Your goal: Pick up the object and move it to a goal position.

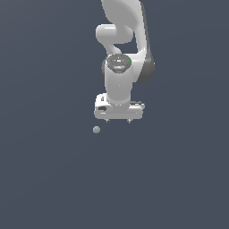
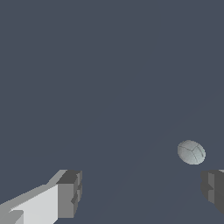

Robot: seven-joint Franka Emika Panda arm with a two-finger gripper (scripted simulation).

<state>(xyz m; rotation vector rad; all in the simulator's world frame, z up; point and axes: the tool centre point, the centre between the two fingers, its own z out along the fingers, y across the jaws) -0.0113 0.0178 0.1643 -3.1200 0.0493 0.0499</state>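
Note:
The object is a tiny pale grey-blue ball [image 1: 96,129] lying on the dark grey-blue floor. It sits just below and toward the exterior view's left of my white gripper [image 1: 118,120], apart from it. In the wrist view the ball [image 2: 191,152] lies close to one grey fingertip [image 2: 213,187], outside the gap between the two fingers. My gripper [image 2: 140,192] is open and empty, with its fingers spread wide.
The white Panda arm [image 1: 123,49] rises behind the gripper toward the top of the exterior view. The floor [image 1: 53,179] is a plain dark grey-blue surface with no other object in view.

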